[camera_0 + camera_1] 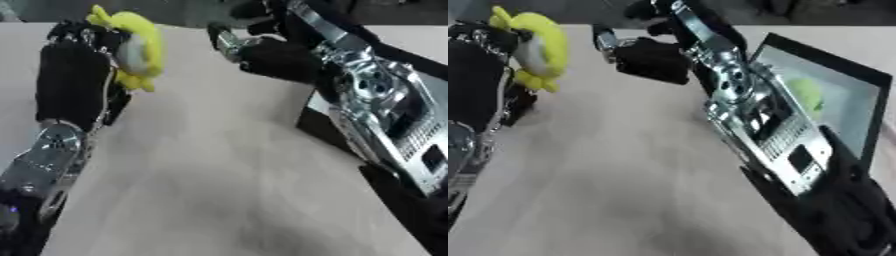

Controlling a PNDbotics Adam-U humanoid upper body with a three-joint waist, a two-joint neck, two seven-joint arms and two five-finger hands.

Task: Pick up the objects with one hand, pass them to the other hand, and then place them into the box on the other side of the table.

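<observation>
A yellow plush toy [136, 47] with a pale grey patch is held up above the table at the upper left, with my left hand [74, 75] curled round it from the left. My right hand [271, 57] reaches in from the upper right toward the toy, a short gap away, its fingers [226, 42] pointing left and holding nothing. The black box [859, 75] stands at the right side of the table, behind my right arm, with a green object [807, 95] lying inside it.
The pale tabletop [219, 180] spreads below both hands. My silver and black right forearm [763, 125] crosses in front of the box's left wall. A dark strip runs along the far edge of the table.
</observation>
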